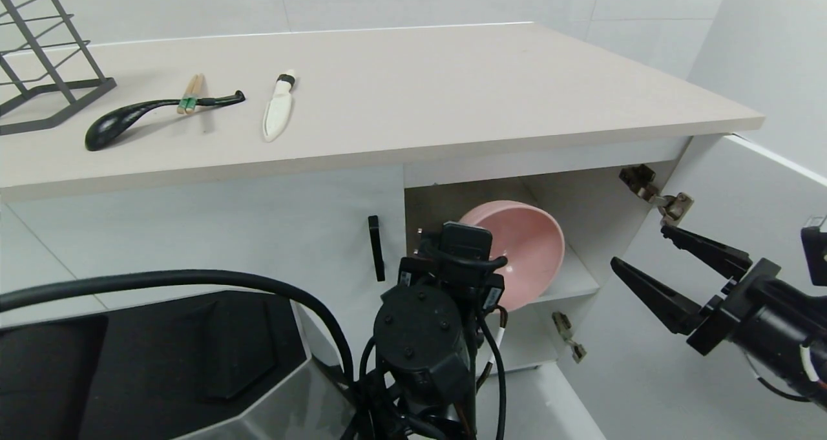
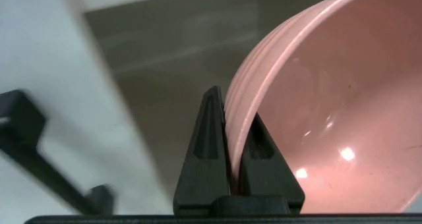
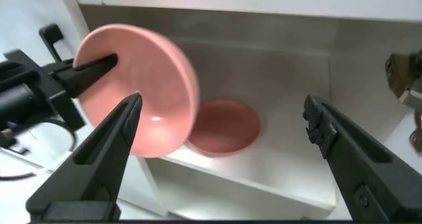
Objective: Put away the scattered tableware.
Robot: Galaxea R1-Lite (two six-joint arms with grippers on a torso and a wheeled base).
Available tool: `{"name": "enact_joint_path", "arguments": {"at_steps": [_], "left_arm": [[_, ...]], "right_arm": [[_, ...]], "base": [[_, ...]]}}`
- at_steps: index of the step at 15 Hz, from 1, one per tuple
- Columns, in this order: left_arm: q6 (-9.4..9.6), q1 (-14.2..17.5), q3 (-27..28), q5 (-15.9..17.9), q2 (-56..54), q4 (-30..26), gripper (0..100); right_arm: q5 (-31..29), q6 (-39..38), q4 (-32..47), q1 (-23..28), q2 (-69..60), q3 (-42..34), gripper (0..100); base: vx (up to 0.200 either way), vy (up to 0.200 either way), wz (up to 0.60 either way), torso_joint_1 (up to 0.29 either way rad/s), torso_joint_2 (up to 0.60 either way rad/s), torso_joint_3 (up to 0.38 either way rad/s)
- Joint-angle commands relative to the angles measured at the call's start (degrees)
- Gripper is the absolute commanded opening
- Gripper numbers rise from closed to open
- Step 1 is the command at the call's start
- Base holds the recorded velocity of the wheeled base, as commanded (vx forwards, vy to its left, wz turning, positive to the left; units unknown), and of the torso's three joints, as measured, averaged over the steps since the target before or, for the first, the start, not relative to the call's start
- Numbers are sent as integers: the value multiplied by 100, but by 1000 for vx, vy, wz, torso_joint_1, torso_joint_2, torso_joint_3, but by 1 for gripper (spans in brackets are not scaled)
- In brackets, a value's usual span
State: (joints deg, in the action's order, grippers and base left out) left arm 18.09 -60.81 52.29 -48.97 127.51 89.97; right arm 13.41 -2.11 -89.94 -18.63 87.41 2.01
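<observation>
A pink bowl (image 1: pixel 526 252) (image 2: pixel 330 105) (image 3: pixel 145 105) hangs tilted on edge in the mouth of the open cabinet under the counter. My left gripper (image 1: pixel 491 269) (image 2: pixel 235 109) is shut on its rim, one finger inside and one outside. A second pink bowl (image 3: pixel 227 125) rests upright on the cabinet shelf (image 1: pixel 575 282) just behind it. My right gripper (image 1: pixel 639 246) (image 3: pixel 223 102) stands open and holds nothing, to the right of the bowl by the open door. On the counter lie a black ladle (image 1: pixel 123 120), chopsticks (image 1: pixel 191 94) and a white utensil (image 1: pixel 279 107).
The cabinet's right door (image 1: pixel 730 188) is swung wide open, its hinges (image 1: pixel 659 194) exposed. The left door is closed, with a black handle (image 1: pixel 376 246). A dark wire rack (image 1: pixel 39 59) stands at the counter's far left. The rest of the counter is bare.
</observation>
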Motion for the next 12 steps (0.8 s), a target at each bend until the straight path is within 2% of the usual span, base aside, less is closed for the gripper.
{"name": "enact_joint_path", "arguments": {"at_steps": [1,4,6,9,12], "left_arm": [[-42,-98,177,-7,72,3,0],[45,-318,194,1,72,3,0],[221,-327,467,19,98,3,0],[221,-318,572,81,98,3,0],[239,-335,581,546,98,3,0]], "right_arm": [[4,-255,-6,-36,277,36,100],[-5,-387,-6,333,1182,247,100],[-5,-387,-6,483,1490,414,100],[-5,-387,-6,500,1446,467,100],[-5,-387,-6,518,1358,564,100]], "base": [[0,0,0,0,0,0],[0,0,0,0,0,0],[0,0,0,0,0,0],[0,0,0,0,0,0],[0,0,0,0,0,0]]}}
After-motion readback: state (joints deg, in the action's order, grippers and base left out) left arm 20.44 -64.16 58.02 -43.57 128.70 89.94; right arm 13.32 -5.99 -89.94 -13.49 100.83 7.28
